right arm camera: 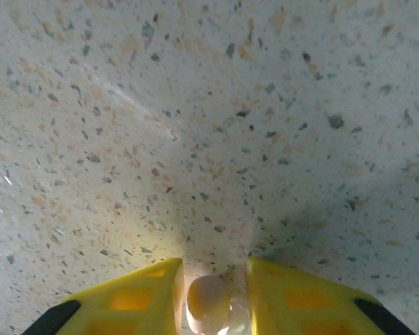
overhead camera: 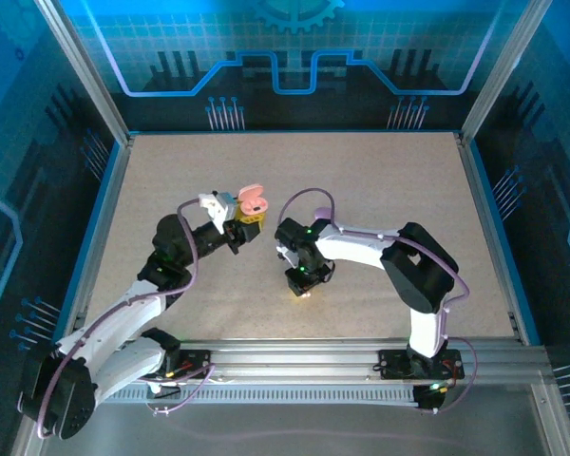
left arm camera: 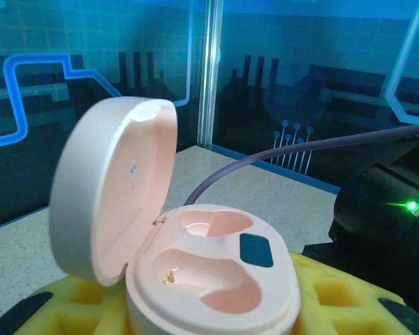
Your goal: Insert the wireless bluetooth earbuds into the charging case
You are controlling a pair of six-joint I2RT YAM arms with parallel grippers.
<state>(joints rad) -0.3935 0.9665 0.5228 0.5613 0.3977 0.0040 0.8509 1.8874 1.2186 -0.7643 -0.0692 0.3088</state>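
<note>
Cable, R arm behind open case; earbud in R pincer

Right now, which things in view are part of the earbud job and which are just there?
Job: charging case, open, in left gripper; earbud, held by right gripper.
Just there: speckled table; purple cable; frame post.

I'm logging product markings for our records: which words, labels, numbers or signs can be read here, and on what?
Charging case, small dark mark inside its lid: too small to read.
Earbud: no marking visible.
Back wall: line and gear graphics, no words.
No readable text anywhere.
</note>
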